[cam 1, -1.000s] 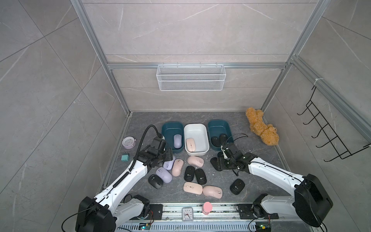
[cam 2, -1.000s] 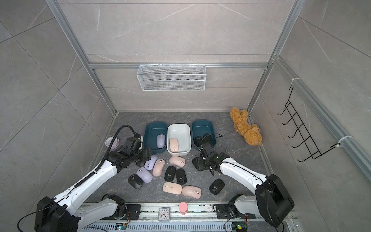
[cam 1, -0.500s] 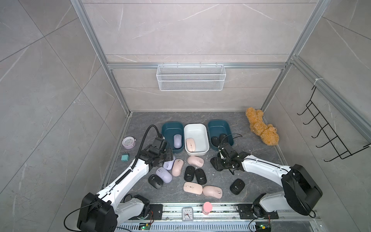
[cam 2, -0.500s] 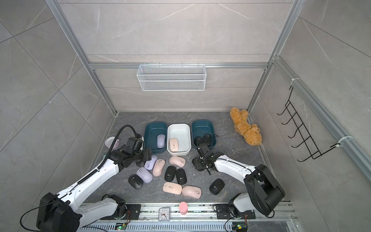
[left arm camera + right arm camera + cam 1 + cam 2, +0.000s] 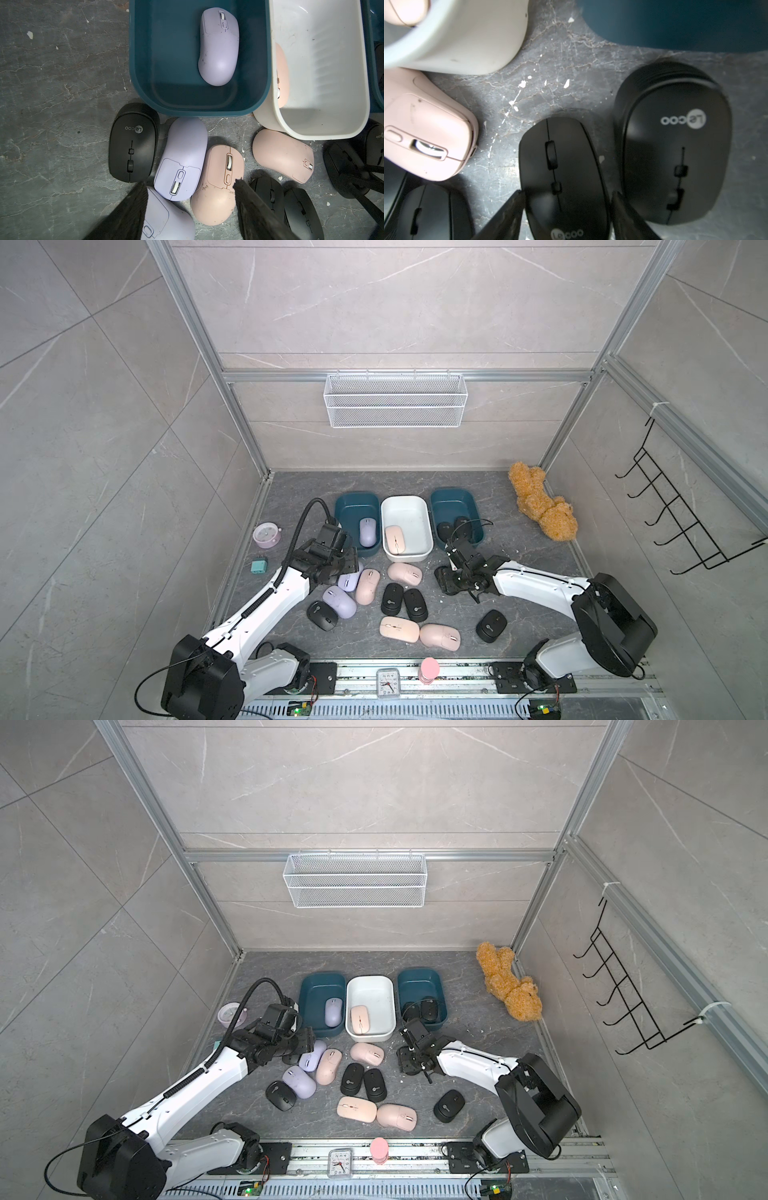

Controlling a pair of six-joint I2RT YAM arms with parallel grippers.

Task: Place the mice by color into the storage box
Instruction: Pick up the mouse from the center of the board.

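Three bins stand in a row toward twelve o'clock on the table (image 5: 316, 485): the left teal bin (image 5: 353, 499) holds one lavender mouse (image 5: 368, 532), the white bin (image 5: 409, 510) one pink mouse (image 5: 395, 539), and the right teal bin (image 5: 451, 502) two black mice (image 5: 455, 526). Most other mice lie loose at the table's centre in a touching cluster (image 5: 368, 587) of lavender, pink and black, with two pink mice (image 5: 399, 629) side by side at six o'clock and a lone black mouse (image 5: 491, 625) toward five o'clock. The left hand (image 5: 190, 181) hovers at six o'clock of the left teal bin, its fingers (image 5: 133, 207) moderately wide and empty, above a loose lavender mouse (image 5: 182, 158) and its pink neighbour (image 5: 218, 182). The right hand (image 5: 566, 193) sits at six o'clock of the right teal bin, its fingers (image 5: 508, 214) part open on both sides of a black mouse (image 5: 560, 166) on the table, not yet gripping it. A neighbouring black mouse (image 5: 675, 155) lies just beside it. A round lavender clock (image 5: 266, 535) and a small teal block (image 5: 258, 567) rest at nine o'clock, a tan teddy bear (image 5: 540, 506) at two o'clock.
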